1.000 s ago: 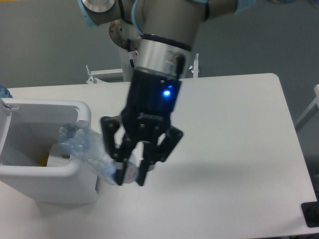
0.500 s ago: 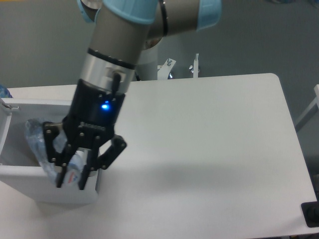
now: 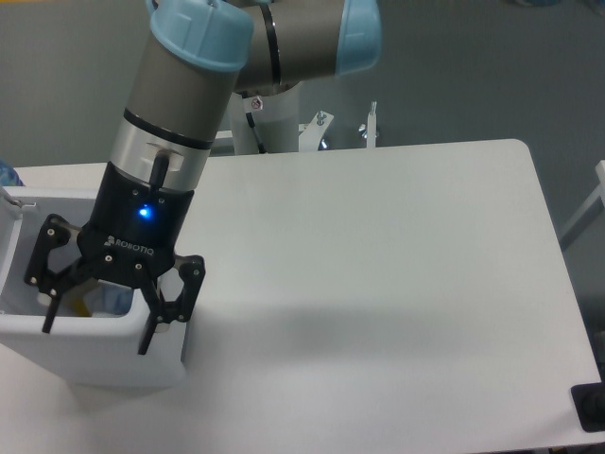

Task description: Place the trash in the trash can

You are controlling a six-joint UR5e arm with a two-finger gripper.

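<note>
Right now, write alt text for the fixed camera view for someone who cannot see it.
A robot arm's black two-finger gripper hangs open and empty over a boxy white trash can at the left edge of a white table. A bluish bit of clear plastic shows inside the can behind the fingers.

Trash can (image 3: 90,355): boxy white plastic bin, thick rounded rim, standing upright at the table's left front edge, partly cut by the frame.
Trash: a bluish clear bottle piece (image 3: 115,299) shows inside the can, mostly hidden; wrapper cannot be made out.
</note>
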